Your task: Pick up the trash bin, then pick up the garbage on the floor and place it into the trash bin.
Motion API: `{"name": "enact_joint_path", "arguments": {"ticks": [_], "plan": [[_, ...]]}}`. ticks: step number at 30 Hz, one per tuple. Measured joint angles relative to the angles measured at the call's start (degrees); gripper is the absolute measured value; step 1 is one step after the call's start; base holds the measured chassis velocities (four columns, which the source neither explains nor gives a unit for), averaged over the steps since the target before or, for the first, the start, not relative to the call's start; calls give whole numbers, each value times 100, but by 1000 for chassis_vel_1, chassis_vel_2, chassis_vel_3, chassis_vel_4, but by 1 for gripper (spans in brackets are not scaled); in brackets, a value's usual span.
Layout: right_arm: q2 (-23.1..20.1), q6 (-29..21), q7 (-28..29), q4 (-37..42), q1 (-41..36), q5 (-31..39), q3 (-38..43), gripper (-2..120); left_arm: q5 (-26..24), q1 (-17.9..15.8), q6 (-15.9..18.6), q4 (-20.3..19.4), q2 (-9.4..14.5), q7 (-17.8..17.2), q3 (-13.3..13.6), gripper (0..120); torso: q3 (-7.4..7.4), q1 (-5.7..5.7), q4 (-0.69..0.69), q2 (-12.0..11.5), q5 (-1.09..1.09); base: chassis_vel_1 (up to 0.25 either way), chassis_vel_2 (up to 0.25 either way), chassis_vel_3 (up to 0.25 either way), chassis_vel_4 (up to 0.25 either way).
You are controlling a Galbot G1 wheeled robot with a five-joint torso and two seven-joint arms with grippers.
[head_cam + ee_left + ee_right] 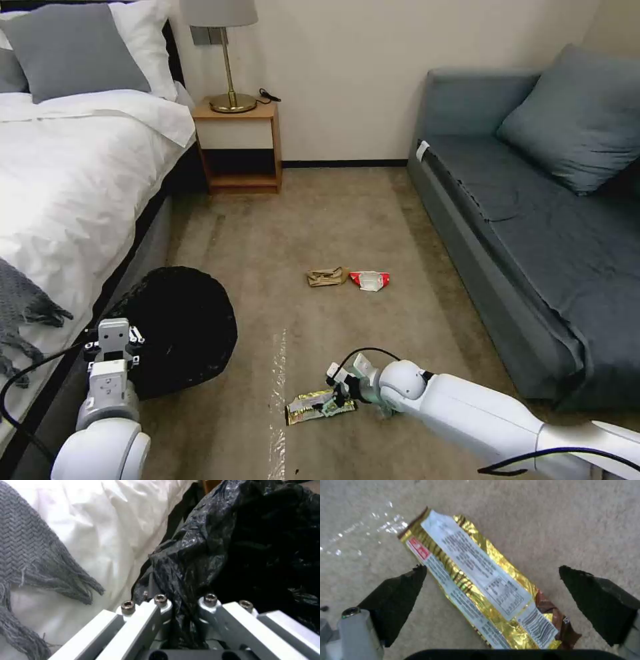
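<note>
- Your key relation: the crinkled gold-and-black foil snack wrapper (pixel 320 407) lies flat on the beige carpet (pixel 320 220), directly under your right gripper (pixel 341 389). In the head view it sits at about 8 o'clock from the gripper's tip, practically touching it.
- In the right wrist view, the snack wrapper (pixel 486 587) runs on a diagonal between the two black fingertips (pixel 403 597), its long axis crossing the line between them at a slant rather than squarely. Judge your closing line on the narrow width, not the length.
- Your right gripper (pixel 491 580) is spread wide, one fingertip on each side of the foil, and it holds nothing. The left-hand tip in that view looks right at the wrapper's edge; the other stands apart from it.
- Your right arm is plainly the nearer one to this piece.
- Your left gripper (pixel 115 343) is clamped on the rim of the small round bin lined with a glossy black plastic bag (pixel 177 327). In the left wrist view, bunched bag film (pixel 186 585) is pinched between the closed white fingers (pixel 160 612).
- That bin sits at about 10 o'clock from the wrapper, close beside the white-sheeted bed (pixel 73 173).
- A brown paper scrap (pixel 325 277) and a red-and-white wrapper (pixel 371 280) lie side by side at 12 o'clock from the foil, farther up the carpet, untouched.
</note>
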Motion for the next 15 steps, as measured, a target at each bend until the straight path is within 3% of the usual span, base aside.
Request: {"name": "enact_joint_path", "arguments": {"ticks": [15], "plan": [[320,199,-72,-771,-137,-426,58,100,97,112,-85,-41,-223,-4,133,3,0,0,0,0,0,0,0,0,0]]}}
